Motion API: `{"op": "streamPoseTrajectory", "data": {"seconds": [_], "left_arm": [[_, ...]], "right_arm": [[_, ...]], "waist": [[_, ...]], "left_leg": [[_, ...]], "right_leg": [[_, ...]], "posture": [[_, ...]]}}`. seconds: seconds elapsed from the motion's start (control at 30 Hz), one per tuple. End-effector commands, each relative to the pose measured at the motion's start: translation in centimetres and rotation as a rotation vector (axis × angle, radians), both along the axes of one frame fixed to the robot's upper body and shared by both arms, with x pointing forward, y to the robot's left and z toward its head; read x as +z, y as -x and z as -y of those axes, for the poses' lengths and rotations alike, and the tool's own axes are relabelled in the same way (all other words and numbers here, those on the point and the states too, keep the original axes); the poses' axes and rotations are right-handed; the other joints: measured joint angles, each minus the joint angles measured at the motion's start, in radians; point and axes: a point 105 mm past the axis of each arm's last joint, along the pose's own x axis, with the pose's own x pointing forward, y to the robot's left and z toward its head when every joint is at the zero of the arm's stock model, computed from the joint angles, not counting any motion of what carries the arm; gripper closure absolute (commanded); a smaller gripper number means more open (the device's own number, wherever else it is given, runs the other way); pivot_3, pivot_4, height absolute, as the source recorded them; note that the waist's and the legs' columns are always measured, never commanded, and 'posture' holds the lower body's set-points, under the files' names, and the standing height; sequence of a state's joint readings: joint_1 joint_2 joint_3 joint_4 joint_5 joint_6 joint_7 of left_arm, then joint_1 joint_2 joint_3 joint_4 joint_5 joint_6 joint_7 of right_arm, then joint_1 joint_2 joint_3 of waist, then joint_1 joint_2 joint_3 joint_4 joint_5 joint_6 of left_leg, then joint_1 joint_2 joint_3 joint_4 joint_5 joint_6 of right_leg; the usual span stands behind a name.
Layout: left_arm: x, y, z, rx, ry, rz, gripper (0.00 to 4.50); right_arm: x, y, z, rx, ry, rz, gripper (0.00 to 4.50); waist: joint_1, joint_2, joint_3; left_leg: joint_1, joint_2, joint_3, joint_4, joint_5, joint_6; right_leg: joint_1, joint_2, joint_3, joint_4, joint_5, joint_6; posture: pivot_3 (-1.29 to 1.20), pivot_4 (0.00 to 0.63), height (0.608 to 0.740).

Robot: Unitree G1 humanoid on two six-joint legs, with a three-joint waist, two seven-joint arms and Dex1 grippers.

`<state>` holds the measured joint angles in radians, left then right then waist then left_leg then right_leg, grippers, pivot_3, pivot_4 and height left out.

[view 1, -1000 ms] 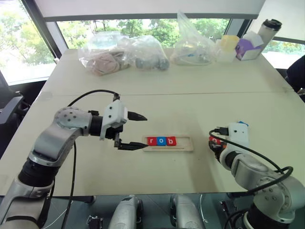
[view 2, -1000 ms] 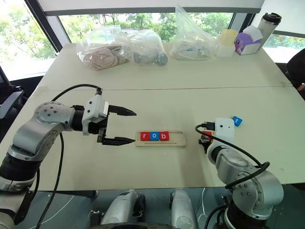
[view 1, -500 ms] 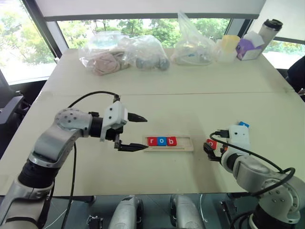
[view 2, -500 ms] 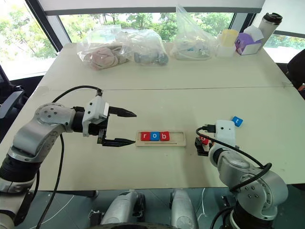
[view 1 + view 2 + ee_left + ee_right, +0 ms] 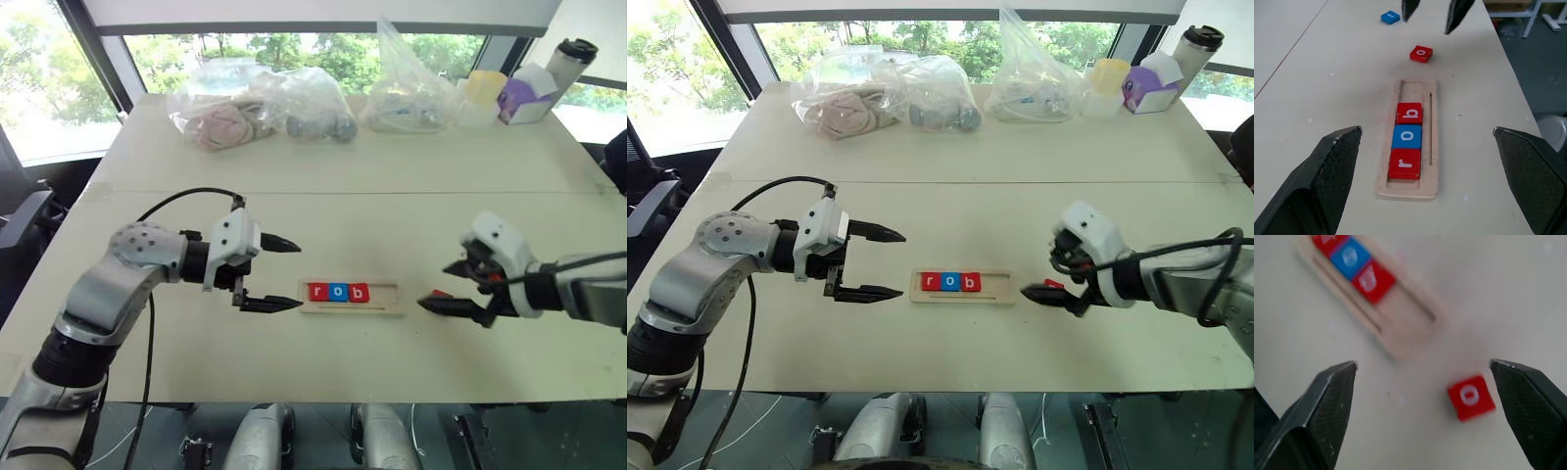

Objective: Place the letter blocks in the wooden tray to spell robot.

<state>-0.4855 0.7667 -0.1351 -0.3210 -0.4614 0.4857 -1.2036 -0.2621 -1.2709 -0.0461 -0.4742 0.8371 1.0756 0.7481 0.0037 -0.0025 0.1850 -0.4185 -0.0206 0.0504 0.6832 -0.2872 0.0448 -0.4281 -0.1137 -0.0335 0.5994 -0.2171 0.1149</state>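
The wooden tray (image 5: 384, 298) lies at the table's middle. Its left part holds red r (image 5: 1404, 163), blue o (image 5: 1406, 136) and red b (image 5: 1410, 113); the right part is bare. A loose red o block (image 5: 1470, 397) lies flat on the table just right of the tray. Above it hovers my right gripper (image 5: 434, 286), open and holding nothing. A blue block (image 5: 1390, 17) lies farther right; I cannot read its letter. My left gripper (image 5: 294, 275) hangs open just left of the tray, pointing along it.
Several clear plastic bags (image 5: 294, 108) with soft items line the table's far side. A yellow cup (image 5: 482, 90), a purple box (image 5: 524, 98) and a tumbler (image 5: 570, 61) stand at the far right corner. The table's front edge (image 5: 323, 401) runs close below the tray.
My right gripper opened and let go of the red o block, which now lies on the table. The right hand then rose and rolled. The left arm kept still.
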Motion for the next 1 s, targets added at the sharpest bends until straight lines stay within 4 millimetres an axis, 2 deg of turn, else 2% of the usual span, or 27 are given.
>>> {"op": "streamPoseTrajectory", "data": {"seconds": [0.03,0.2,0.37,1.0], "left_arm": [[0.8,0.5,-0.2,-0.016,-0.005,0.040,0.00],[0.9,0.5,-0.4,-0.003,-0.011,0.043,0.00],[1.0,0.7,-0.6,0.004,-0.010,0.041,0.00],[0.7,1.2,-0.8,-0.020,-0.037,0.030,0.00]], "right_arm": [[-1.7,-0.6,2.5,0.232,0.187,0.065,0.06],[-3.2,-1.2,3.2,0.337,0.213,0.075,0.06],[-3.5,-2.2,3.2,0.352,0.212,0.104,0.06],[-5.1,-3.4,4.1,0.273,0.231,0.108,0.06]], "waist": [[-0.001,0.000,0.000],[0.000,-0.001,0.000],[0.006,0.000,0.000],[0.008,-0.001,0.000]], "left_leg": [[0.000,-0.001,0.001,0.001,0.000,0.001],[0.000,-0.001,0.003,0.002,-0.001,0.001],[0.000,0.000,0.002,0.002,0.000,0.000],[0.002,-0.001,0.002,0.002,0.000,-0.001]], "right_leg": [[0.000,0.000,0.000,-0.001,0.001,0.002],[0.000,-0.002,0.001,-0.002,0.002,0.001],[-0.001,-0.001,0.000,0.000,0.002,0.000],[0.002,-0.003,0.000,0.000,0.003,-0.001]], "posture": [[0.00,0.150,0.740],[0.00,0.150,0.740],[0.00,0.150,0.740],[0.00,0.150,0.740]]}}
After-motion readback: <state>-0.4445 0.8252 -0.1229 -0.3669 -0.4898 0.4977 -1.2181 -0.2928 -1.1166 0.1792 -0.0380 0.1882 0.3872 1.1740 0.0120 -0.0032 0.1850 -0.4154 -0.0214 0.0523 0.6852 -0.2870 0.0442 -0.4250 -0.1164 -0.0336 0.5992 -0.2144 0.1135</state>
